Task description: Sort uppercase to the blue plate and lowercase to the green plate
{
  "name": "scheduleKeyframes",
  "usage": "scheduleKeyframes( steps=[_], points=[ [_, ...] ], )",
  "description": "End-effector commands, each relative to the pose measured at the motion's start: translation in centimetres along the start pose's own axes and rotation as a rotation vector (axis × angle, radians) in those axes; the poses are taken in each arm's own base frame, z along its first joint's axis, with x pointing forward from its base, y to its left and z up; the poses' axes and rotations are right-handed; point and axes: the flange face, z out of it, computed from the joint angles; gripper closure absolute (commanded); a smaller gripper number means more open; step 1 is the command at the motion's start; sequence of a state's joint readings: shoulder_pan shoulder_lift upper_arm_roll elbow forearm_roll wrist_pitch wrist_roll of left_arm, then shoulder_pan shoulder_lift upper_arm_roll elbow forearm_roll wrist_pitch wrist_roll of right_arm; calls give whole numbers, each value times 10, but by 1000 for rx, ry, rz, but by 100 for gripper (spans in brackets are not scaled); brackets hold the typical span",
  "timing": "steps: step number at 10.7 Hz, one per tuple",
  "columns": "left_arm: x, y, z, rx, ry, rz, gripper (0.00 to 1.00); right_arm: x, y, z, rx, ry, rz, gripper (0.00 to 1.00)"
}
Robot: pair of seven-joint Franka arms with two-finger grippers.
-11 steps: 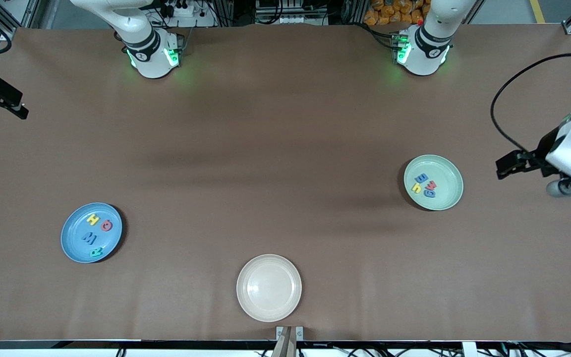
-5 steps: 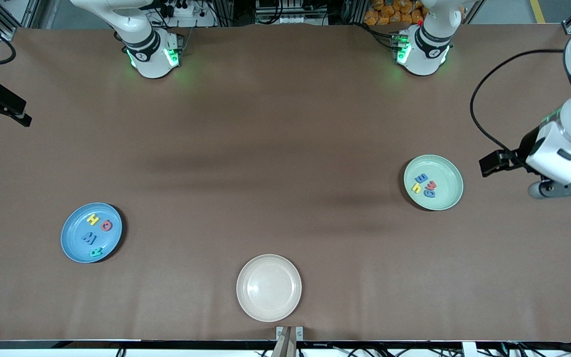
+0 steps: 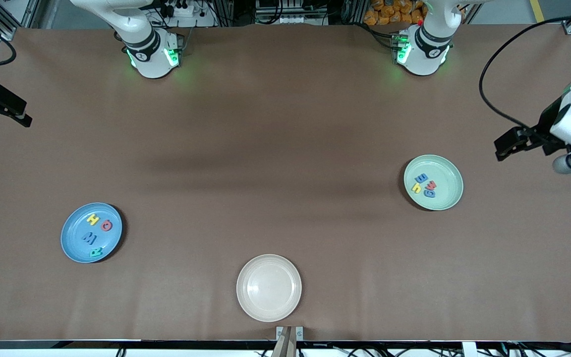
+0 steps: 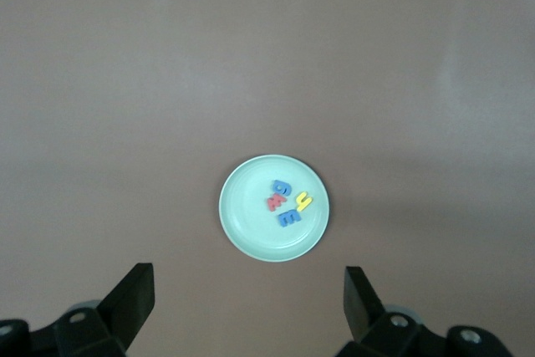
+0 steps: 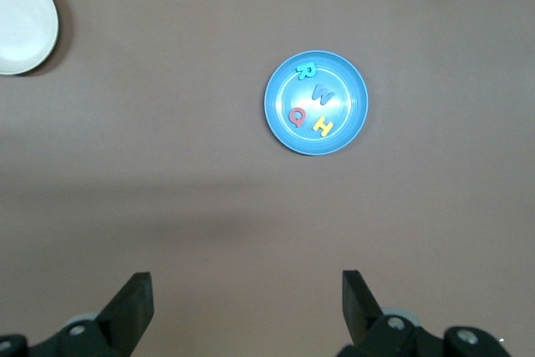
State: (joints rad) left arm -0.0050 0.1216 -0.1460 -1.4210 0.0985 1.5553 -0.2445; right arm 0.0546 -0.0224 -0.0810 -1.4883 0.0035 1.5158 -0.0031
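Both claws, left point(image 4: 245, 303) and right point(image 5: 247, 303), wide open and empty, high over brown table point(image 3: 275, 148), cluttered cables along its edges.

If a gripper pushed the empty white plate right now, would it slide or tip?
The white plate looks shallow and round, lying flat on the table, so it would probably slide rather than tip. It is empty, so likely light. Its raised rim may lift under a downward press.

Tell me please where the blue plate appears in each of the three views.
Front view: blue plate near the right arm's end of the table, four letters on it.
Left wrist view: not in it.
Right wrist view: blue plate, upper middle of the picture.
Shared landmark: cream-white plate.
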Motion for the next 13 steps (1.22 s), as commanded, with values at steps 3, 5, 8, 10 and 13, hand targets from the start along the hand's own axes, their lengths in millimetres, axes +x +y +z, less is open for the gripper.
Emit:
scheduleKeyframes(
  steps=[3,5,8,10,13],
  points=[
    [-25,-37,4,4,-45,8,0,-2,-1,2,-6,-2,14,0],
    [-24,-52,4,0,-57,84,0,-2,-3,2,-6,-2,11,0],
    [-23,-59,2,-3,-52,97,0,-1,-3,2,-4,-4,11,0],
    [-22,-62,-2,-4,-43,91,0,-1,-4,2,-3,-2,9,0],
    [-21,-61,1,-7,-50,89,0,-1,-4,2,-1,-4,9,0]
  ],
)
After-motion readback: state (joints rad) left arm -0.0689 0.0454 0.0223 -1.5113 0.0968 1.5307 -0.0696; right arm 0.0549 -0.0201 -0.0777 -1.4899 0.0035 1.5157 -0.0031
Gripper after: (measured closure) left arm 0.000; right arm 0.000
